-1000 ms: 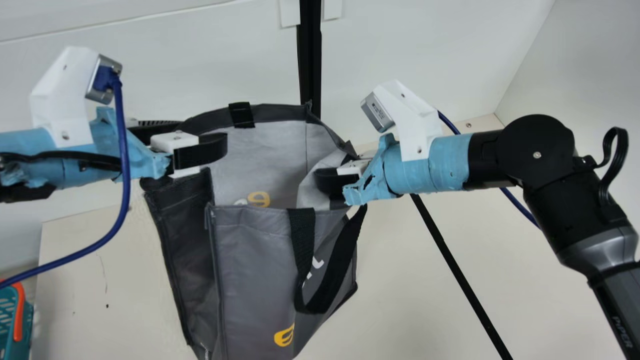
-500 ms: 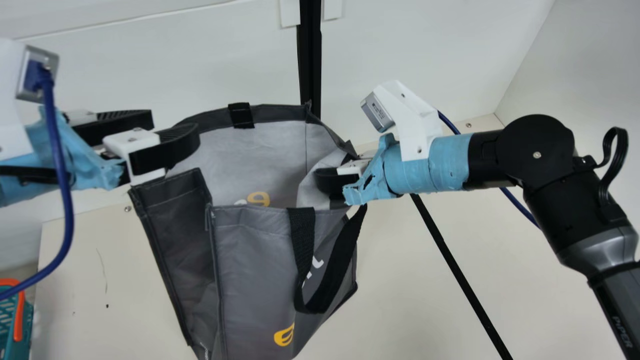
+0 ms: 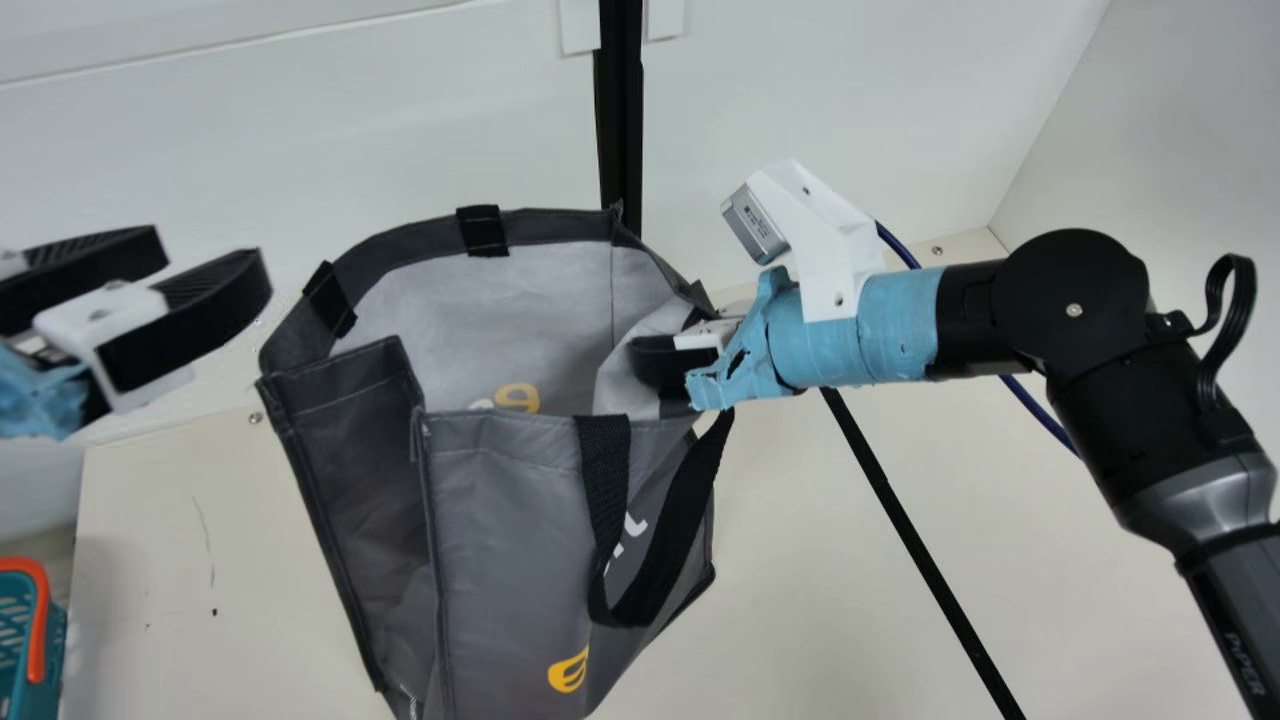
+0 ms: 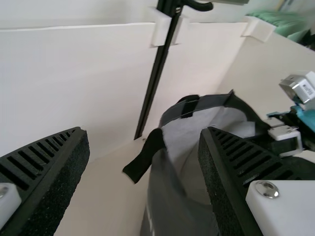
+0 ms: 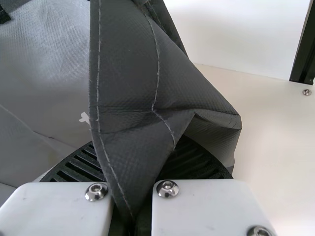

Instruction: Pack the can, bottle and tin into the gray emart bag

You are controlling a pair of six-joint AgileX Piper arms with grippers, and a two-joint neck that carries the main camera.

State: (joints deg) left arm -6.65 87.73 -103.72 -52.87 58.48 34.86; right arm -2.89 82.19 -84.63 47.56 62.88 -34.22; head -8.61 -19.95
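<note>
Gray emart bag (image 3: 520, 520): it stands on the table in the middle of my main view, mouth open upward. I take that mouth as the center of my clock. A black tab (image 3: 483, 230) wraps the rim at 12 and another sits between 9 and 10; the black handle (image 3: 603, 460) loops down the front wall toward 5.

Around it, I have a black post (image 3: 620, 130) against the white wall at 1 o'clock, beyond the rim. A black line (image 3: 914, 540) slants across the cream table (image 3: 820, 600) from about 3 toward 4. Down at 8, at the view's edge, I see part of a teal basket (image 3: 57, 650) with an orange handle (image 3: 38, 630). What crowds the mouth is on the 3 o'clock side, where the wall bulges inward and a black finger (image 3: 660, 365) of my right gripper (image 3: 665, 340) sits over the opening. On the opposite side, the side wall folds in along its height.

That right gripper is pinching the bag's side wall: in its wrist view the dark hem runs down between the two ribbed fingers, bunched into a fold. My left gripper (image 3: 215, 262) hangs between 9 and 10, near the rim but apart from it. Its ribbed fingers are spread wide, with nothing held between them, and its wrist view shows the bag farther off.
</note>
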